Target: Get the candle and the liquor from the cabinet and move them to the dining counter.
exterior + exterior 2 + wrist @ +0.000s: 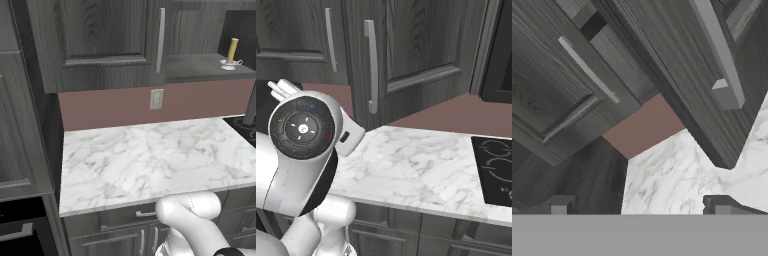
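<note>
Reaching up from the base toward the cabinet (406, 50), gripper (639, 207) spread open and holding nothing. Standing upright on the open cabinet shelf (200, 65): candle (232, 50), long axis vertical, far right.

counter (150, 160): white veined marble | backsplash (110, 107): maroon, carries a wall outlet (156, 99) | cooktop (496, 170): black, at counter's right end | drawers (125, 217) below

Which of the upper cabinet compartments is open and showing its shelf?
The right-hand compartment in the left base view: its shelf is exposed with the candle standing on it. The cabinet door beside it is shut.
</note>
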